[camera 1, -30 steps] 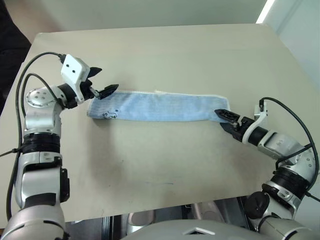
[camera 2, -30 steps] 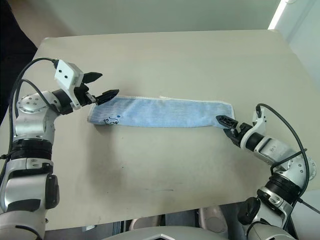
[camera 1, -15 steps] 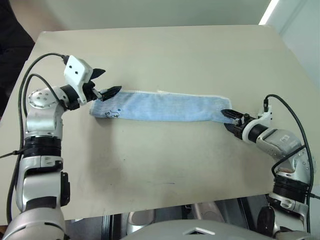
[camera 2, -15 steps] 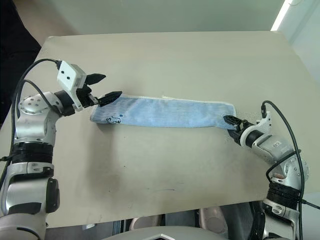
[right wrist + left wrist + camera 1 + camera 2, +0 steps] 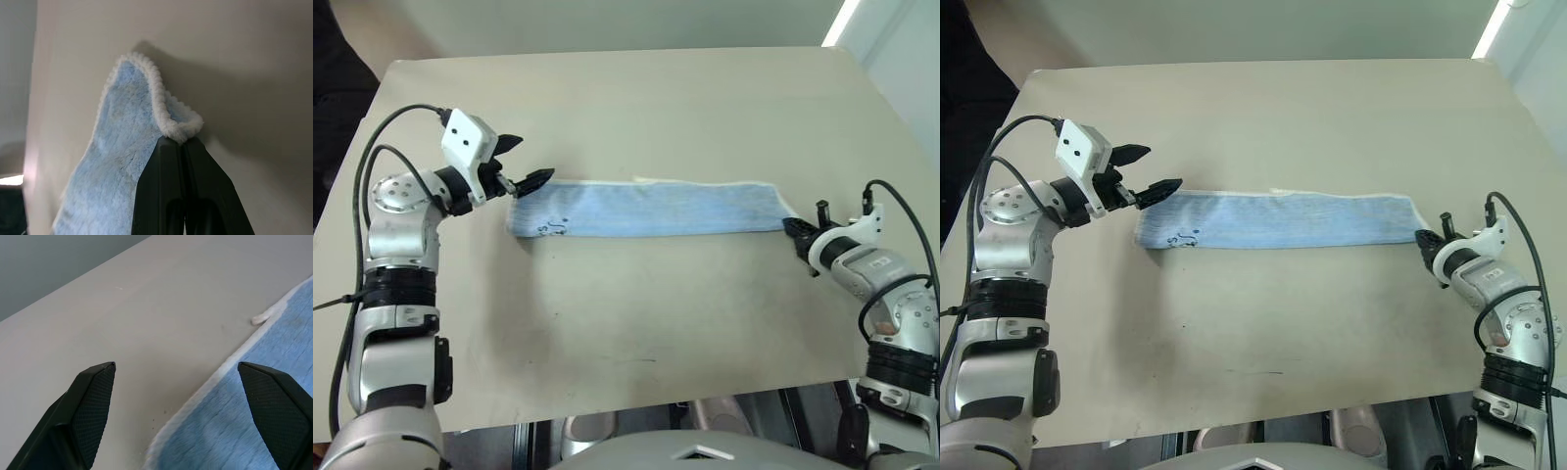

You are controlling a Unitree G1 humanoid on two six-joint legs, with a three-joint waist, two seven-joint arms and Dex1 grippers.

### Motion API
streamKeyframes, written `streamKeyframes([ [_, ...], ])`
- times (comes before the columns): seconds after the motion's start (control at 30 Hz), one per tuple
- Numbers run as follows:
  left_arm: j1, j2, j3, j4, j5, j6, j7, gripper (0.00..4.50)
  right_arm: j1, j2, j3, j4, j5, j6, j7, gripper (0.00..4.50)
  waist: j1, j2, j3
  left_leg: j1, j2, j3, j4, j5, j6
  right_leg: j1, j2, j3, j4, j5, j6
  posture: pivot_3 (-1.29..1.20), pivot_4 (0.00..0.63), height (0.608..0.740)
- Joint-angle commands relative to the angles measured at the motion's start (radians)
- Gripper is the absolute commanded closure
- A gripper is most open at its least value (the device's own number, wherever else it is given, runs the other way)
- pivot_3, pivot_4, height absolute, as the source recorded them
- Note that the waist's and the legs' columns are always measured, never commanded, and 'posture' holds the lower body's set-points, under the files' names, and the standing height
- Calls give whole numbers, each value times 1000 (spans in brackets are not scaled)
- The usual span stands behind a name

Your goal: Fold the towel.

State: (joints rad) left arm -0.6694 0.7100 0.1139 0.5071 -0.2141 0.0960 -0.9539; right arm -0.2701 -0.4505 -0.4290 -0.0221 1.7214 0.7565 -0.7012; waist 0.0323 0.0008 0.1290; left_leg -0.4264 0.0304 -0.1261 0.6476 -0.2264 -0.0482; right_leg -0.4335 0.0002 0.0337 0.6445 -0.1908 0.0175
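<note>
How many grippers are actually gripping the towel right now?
1. The right gripper is shut on the towel's right end. The left gripper stands open at the left end, not gripping.

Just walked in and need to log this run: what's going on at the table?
A humanoid robot is working on folding a light-blue towel, which lies in a long narrow strip across the table. Its right hand is shut on the towel's right end, pinching the white-edged corner. Its left hand is open at the towel's other end, one finger over the cloth and one over bare table, not gripping. The end-to-end fold is not yet done.
</note>
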Motion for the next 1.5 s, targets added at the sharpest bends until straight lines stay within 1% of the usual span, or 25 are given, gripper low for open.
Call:
streamKeyframes([
  [0.03,-1,7,21,-43,-18,-3,0,179,-31,-88,-42,19,-101,-6,127,4481,0,0,0,0,0,0,0,0,0,0,0,0,0,0,0,0,150,740],
  [0.13,0,4,19,-44,-17,-4,-1,179,-61,-183,-24,48,-219,13,259,4481,0,0,0,0,0,0,0,0,0,0,-1,-1,0,1,0,0,150,740],
  [0.23,-3,-3,13,-43,-14,-5,-1,179,-118,-272,33,29,-327,51,424,4481,-1,0,0,0,0,1,0,0,0,-1,-1,-1,0,2,-1,0,150,740],
  [0.33,-12,-14,6,-37,-10,-8,1,179,-171,-365,176,-85,-479,93,630,4481,-3,0,0,0,0,2,0,0,0,-1,-1,-2,0,2,-1,0,150,740],
  [0.4,-21,-25,0,-34,-7,-9,2,179,-206,-433,326,-216,-604,88,830,4481,-8,0,0,1,1,3,0,0,0,-1,-1,-2,1,2,-2,0,150,740],
  [0.5,-28,-37,-8,-32,-4,-11,3,179,-247,-471,476,-311,-728,85,1014,4481,-10,0,0,1,1,4,0,0,-1,0,0,-3,0,3,-2,0,150,740],
  [0.63,-38,-50,-14,-28,2,-13,6,179,-294,-445,576,-321,-841,83,1134,4481,-5,0,0,-1,1,3,3,0,-1,0,1,-2,-1,3,0,0,150,740],
  [0.7,-39,-59,-19,-36,1,-11,7,179,-332,-420,697,-304,-961,59,1211,4481,-3,0,0,-2,0,1,5,0,0,0,1,-2,-1,3,1,0,150,740],
  [0.73,-39,-62,-20,-40,1,-10,8,179,-344,-398,732,-286,-1006,49,1229,4481,-3,0,0,-2,1,2,6,0,0,0,0,-2,0,4,1,0,150,740],
  [0.87,-35,-66,-19,-51,1,-5,10,179,-359,-338,754,-228,-1099,42,1269,4481,-3,0,0,-2,1,1,9,0,2,0,0,-2,0,5,0,0,150,740],
  [1.0,-2,-68,-14,-96,-10,11,13,179,-400,-272,767,-107,-1231,11,1260,4481,-4,0,0,-2,1,1,12,-1,2,0,0,-2,1,5,0,0,150,740],
  [1.2,20,-71,-11,-134,-16,36,17,179,-400,-225,762,-63,-1310,1,1310,4481,-6,0,0,-3,1,1,14,-1,3,-1,0,-2,1,5,-1,0,150,740],
  [1.3,20,-73,-12,-140,-16,42,19,179,-389,-210,754,-69,-1319,8,1347,3906,-5,0,0,-3,1,1,14,-1,3,-1,0,-2,1,5,-1,0,150,740],
  [1.4,17,-74,-14,-140,-17,46,18,179,-371,-212,731,-114,-1298,25,1392,2988,-4,0,0,-3,1,1,14,-1,3,-1,0,-2,1,5,-2,0,150,740],
  [1.43,17,-74,-14,-140,-17,47,18,179,-367,-213,723,-124,-1294,30,1403,2569,-4,0,0,-3,1,1,14,-1,3,-1,0,-2,1,5,-2,0,150,740],
  [1.5,18,-77,-15,-144,-21,52,16,179,-359,-219,694,-147,-1282,38,1420,1913,-4,0,0,-3,1,2,14,-1,3,-1,0,-2,1,5,-2,0,150,740],
])
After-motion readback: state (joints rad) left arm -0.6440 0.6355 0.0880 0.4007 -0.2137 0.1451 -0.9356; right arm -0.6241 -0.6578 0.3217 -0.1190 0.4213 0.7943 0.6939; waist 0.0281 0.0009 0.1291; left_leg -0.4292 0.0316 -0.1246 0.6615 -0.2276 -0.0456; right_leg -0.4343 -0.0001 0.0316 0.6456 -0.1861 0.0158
